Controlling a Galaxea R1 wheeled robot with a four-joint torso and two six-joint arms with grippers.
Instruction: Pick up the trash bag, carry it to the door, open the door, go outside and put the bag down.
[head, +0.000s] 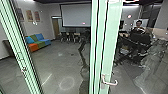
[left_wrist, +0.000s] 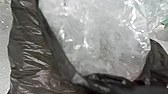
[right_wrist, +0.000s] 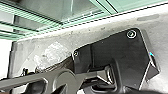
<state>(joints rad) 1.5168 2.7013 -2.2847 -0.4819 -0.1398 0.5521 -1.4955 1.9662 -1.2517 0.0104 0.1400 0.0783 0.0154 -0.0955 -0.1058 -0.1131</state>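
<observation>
The trash bag (left_wrist: 32, 50) shows very close in the left wrist view, its dark film spread around crumpled clear plastic (left_wrist: 100, 42). In the right wrist view the bag's clear plastic (right_wrist: 52, 56) appears beyond the robot's dark plate, with dark film beside it. Glass with pale green frames (head: 110, 37) stands in front of the robot in the head view; a bent metal handle (head: 110, 82) is fixed to the middle frame. More green framing (right_wrist: 50, 21) crosses the right wrist view. How either gripper stands cannot be told.
Through the glass are a blue, green and orange sofa (head: 37, 42), a projection screen (head: 76, 15), and tables with chairs (head: 70, 36). A person (head: 139, 27) is behind the right-hand pane, near dark chairs. Another green upright (head: 18, 47) stands at the left, bearing small metal fittings.
</observation>
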